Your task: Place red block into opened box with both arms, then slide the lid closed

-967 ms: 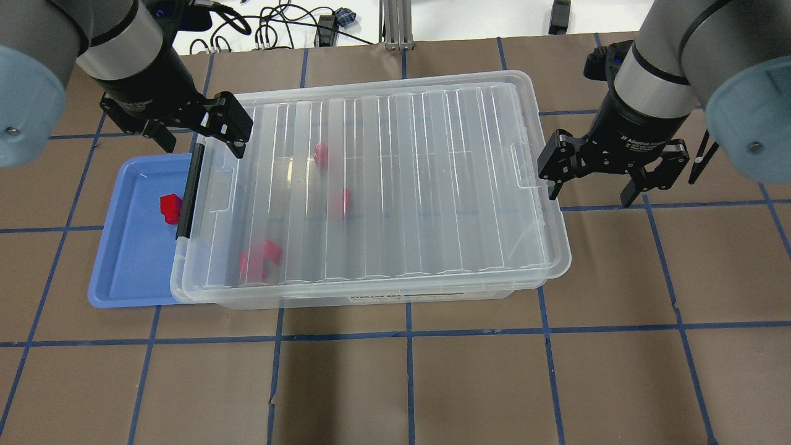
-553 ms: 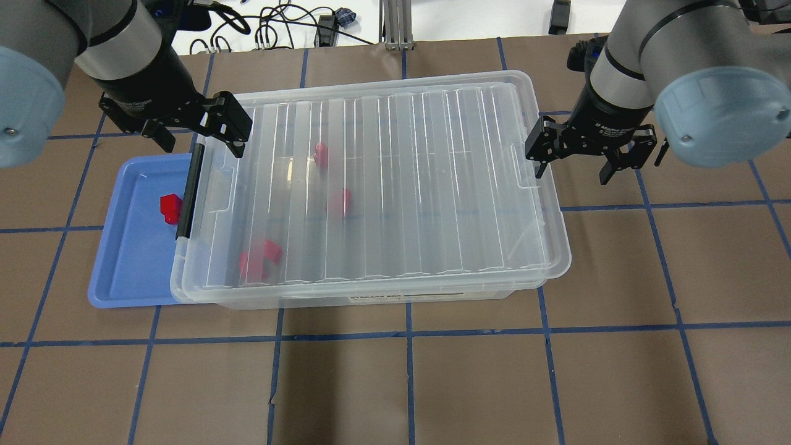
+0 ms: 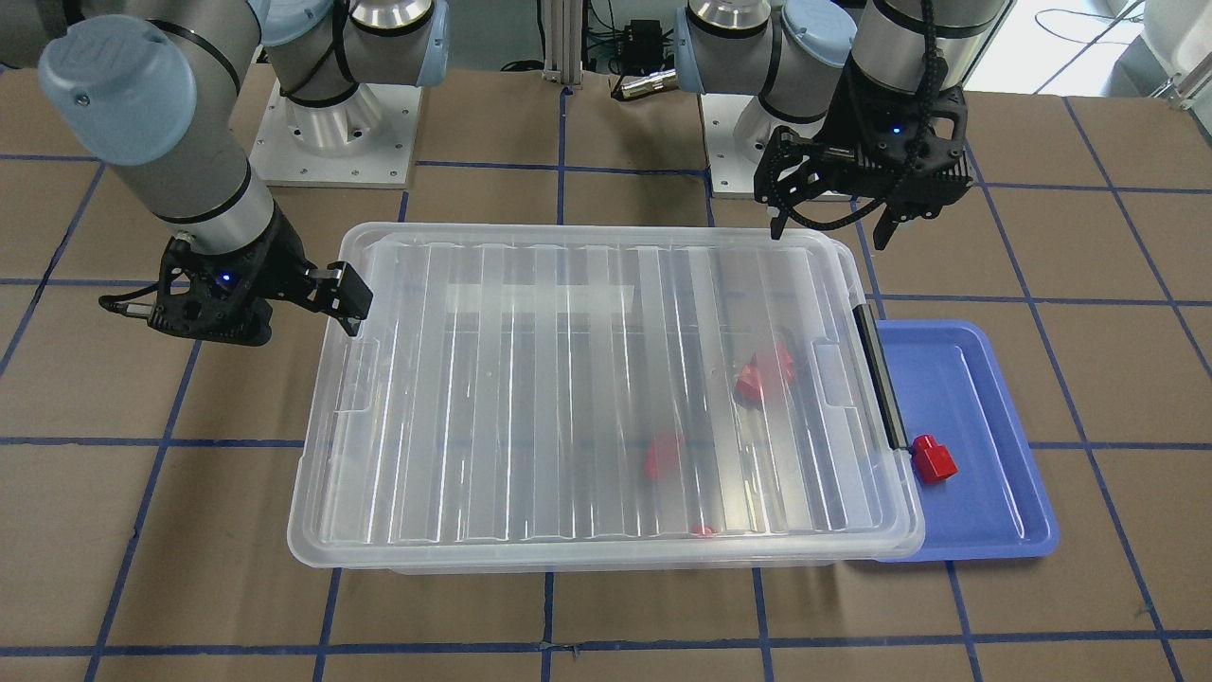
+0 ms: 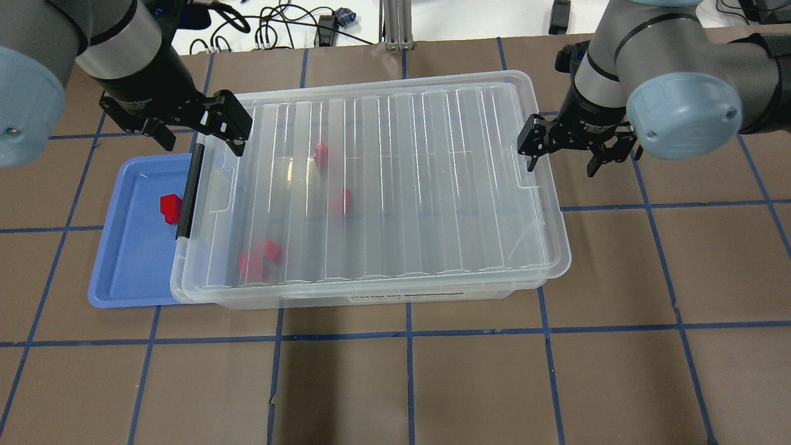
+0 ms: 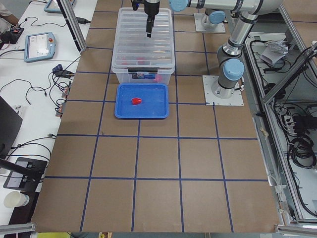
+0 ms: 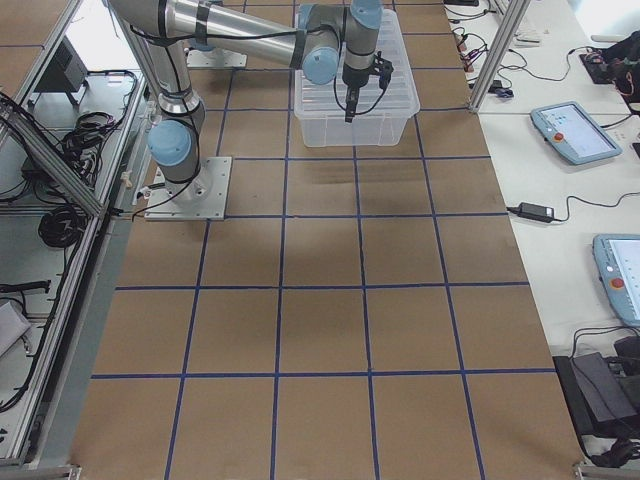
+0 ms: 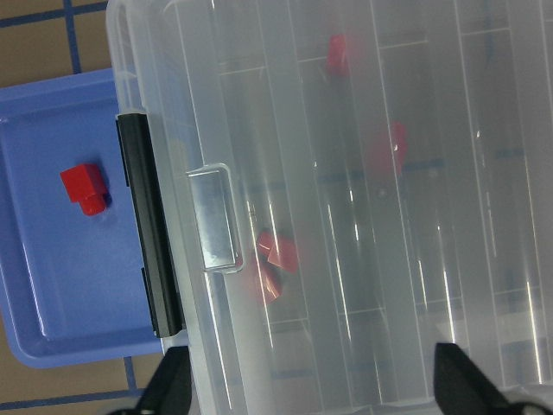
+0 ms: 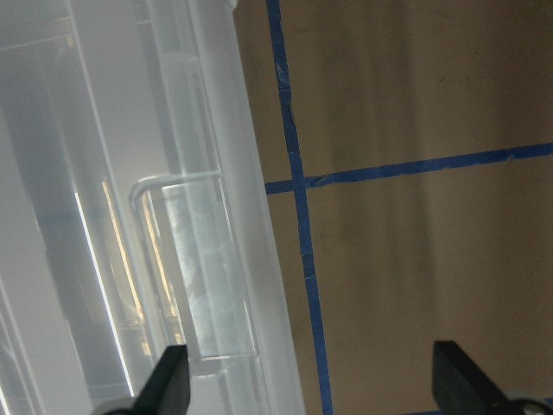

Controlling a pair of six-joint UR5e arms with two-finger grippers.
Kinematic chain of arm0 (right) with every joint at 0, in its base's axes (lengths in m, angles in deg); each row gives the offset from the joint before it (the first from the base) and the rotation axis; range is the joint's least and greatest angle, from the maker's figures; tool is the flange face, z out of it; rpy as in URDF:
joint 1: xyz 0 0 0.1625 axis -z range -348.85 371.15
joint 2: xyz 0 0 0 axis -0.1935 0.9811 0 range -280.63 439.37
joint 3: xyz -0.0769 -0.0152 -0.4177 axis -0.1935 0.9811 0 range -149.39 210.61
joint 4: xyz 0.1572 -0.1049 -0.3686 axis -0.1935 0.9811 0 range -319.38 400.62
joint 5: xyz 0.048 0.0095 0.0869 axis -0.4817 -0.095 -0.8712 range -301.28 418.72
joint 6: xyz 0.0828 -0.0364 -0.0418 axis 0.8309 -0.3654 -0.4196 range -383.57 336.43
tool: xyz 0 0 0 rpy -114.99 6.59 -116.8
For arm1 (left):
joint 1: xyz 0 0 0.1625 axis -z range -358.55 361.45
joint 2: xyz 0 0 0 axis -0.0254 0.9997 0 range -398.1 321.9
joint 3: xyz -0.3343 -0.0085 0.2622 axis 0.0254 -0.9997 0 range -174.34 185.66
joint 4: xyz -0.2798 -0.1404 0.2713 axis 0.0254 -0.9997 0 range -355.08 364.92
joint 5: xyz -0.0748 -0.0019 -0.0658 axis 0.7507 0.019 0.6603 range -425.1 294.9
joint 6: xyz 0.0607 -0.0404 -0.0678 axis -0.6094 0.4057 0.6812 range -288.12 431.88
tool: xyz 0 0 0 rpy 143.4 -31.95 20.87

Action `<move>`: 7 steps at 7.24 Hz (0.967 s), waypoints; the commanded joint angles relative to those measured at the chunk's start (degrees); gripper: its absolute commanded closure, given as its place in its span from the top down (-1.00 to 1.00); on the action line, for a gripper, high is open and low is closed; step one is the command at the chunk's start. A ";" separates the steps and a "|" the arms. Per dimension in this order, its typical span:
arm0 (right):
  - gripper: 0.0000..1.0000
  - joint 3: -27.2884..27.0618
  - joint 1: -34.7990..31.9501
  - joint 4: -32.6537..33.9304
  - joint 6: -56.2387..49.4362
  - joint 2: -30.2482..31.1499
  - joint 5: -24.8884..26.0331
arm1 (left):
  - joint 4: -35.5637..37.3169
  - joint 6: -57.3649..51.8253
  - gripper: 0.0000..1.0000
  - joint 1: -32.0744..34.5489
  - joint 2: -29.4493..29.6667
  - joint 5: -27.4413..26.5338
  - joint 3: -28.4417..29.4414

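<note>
Table (image 4: 408,383): covered box (image 4: 432,295) holds red blocks (image 4: 261,256), tray (image 4: 126,272) one; left tool (image 4: 201,146), right tool (image 4: 560,168) apart

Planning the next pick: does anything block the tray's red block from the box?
Yes: the ribbed clear plastic lid covers the large clear plastic box, shutting out the small red plastic block lying in the shallow blue plastic tray.

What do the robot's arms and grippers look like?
The left arm and right arm are silver-grey tubes with light-blue round caps. The left gripper and right gripper are black, two-fingered, with white lettering and a blue light.
</note>
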 commanded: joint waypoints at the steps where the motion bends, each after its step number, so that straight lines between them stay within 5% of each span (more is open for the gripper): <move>1: 1.00 0.56 0.71 0.33 -0.07 -2.27 1.22 | 0.02 0.00 1.00 0.09 0.00 -0.05 -0.03; 7: 1.00 0.39 1.77 2.53 -0.42 -3.60 1.76 | 0.02 0.00 1.00 0.09 0.00 -0.06 -0.03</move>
